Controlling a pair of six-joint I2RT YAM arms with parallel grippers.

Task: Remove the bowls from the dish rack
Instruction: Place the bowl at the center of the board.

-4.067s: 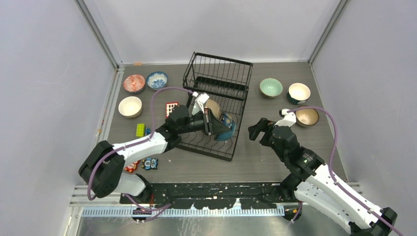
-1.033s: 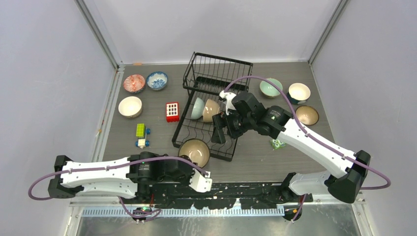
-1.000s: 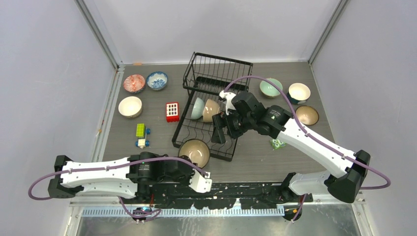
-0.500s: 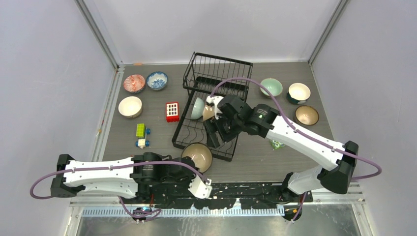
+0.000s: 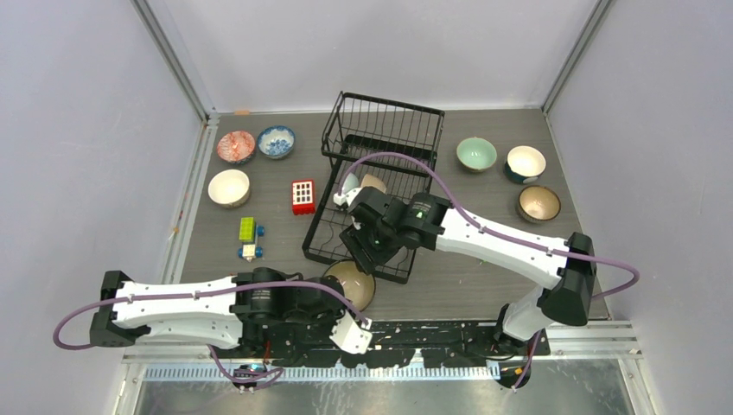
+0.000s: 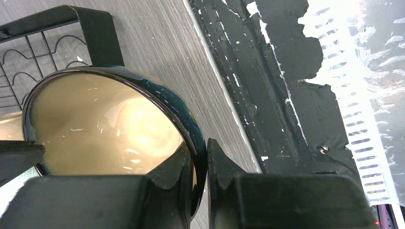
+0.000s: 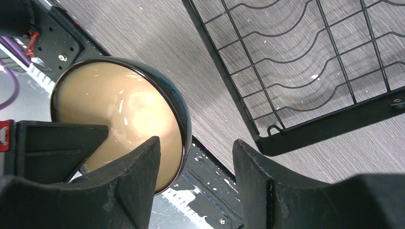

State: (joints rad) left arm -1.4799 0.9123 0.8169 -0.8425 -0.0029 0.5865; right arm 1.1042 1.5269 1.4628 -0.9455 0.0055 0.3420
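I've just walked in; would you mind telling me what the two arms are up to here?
The arms are emptying the dish rack. The left pincer pinches the rim of a dark bowl with a tan inside, holding it just off the rack's near edge. The right pincer is open, its fingers either side of that rim, seemingly to take the bowl over. A tan bowl stands in the rack, and other bowls sit on the table.

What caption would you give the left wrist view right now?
Left gripper pinches the rim of a dark bowl, cream inside, near the dish rack corner.
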